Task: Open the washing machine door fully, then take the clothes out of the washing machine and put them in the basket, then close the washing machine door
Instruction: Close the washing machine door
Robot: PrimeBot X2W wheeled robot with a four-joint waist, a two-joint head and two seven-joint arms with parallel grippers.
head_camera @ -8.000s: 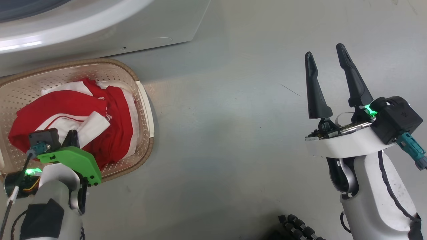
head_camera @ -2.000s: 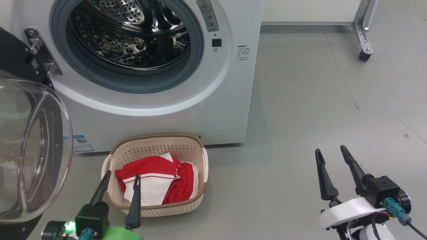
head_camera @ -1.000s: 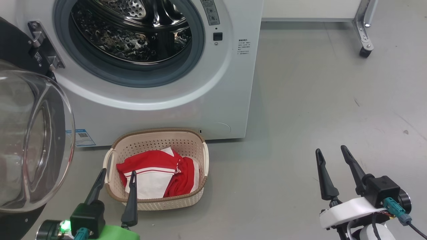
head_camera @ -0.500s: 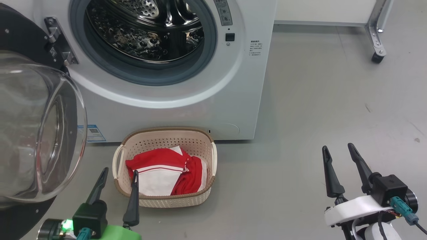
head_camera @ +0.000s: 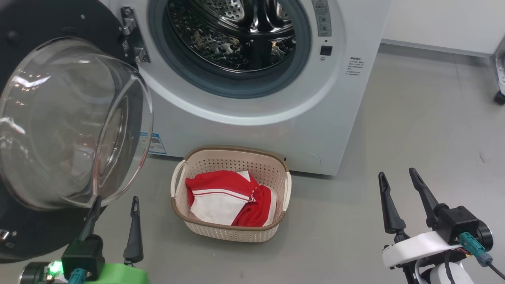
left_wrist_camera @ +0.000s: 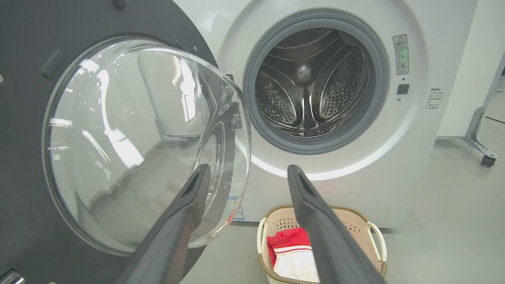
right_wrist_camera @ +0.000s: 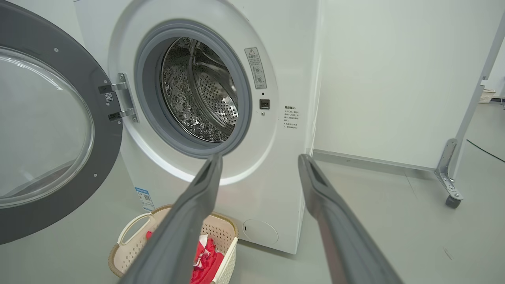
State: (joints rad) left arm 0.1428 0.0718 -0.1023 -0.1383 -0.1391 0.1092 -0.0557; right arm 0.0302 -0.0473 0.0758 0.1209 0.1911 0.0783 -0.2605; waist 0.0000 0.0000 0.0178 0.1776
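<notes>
The unloading looked finished: the clothes (head_camera: 229, 197) lay heaped in the basket (head_camera: 232, 151), which stood on the floor (head_camera: 394, 118) just in front of the washing machine (head_camera: 256, 134), and the drum (head_camera: 236, 35) appeared empty as far as it showed. What remained, by my reading, was the last step: shutting the washing machine door (head_camera: 75, 122), which hung wide open at the near left. That called for getting a gripper behind the door and swinging it right and away until it latched. The left gripper (head_camera: 116, 199) sat low at the near left, jaws spread and empty, tips just below the door's bulging glass; contact could not be told. The right gripper (head_camera: 396, 172) hovered over bare floor at the near right — jaws likewise spread, holding nothing, well apart from the machine.
</notes>
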